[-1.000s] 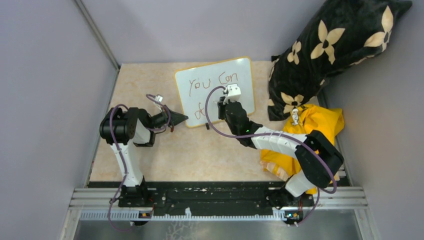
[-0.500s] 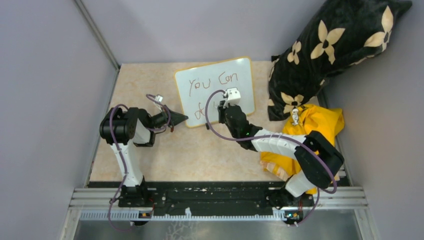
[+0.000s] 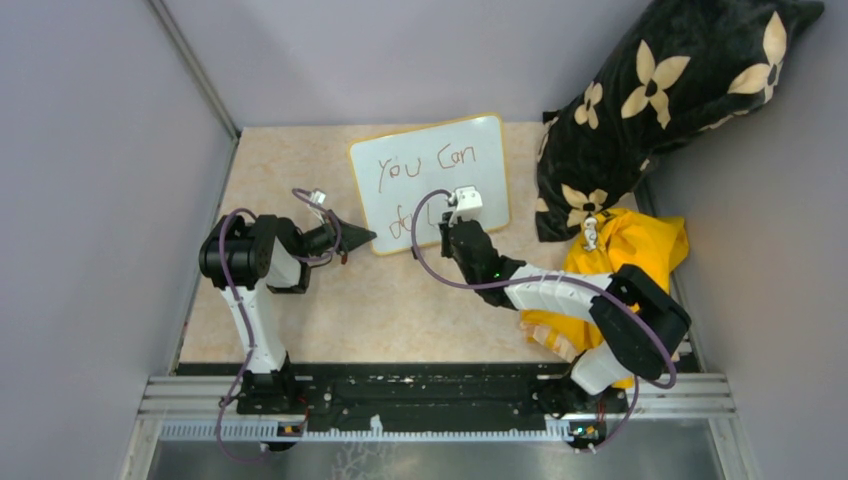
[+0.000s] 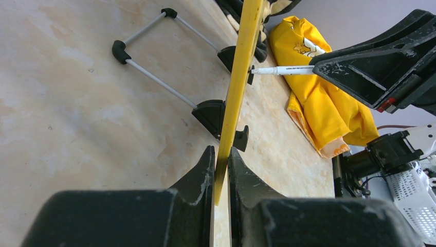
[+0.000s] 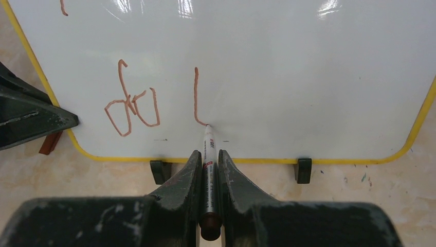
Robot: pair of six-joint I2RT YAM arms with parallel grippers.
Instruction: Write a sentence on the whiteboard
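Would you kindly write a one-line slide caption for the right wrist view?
Right pincer holds the marker, tip on the whiteboard at the foot of a stroke beside "do" in the sentence.

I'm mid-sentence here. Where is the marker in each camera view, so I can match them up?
Top view: cannot be made out, hidden under the right hand at the whiteboard's lower part.
Left wrist: the marker lies level at upper centre, with its tip against the board.
Right wrist: lower centre, clamped, tip on the board.
Shared landmark: the board's yellow frame.
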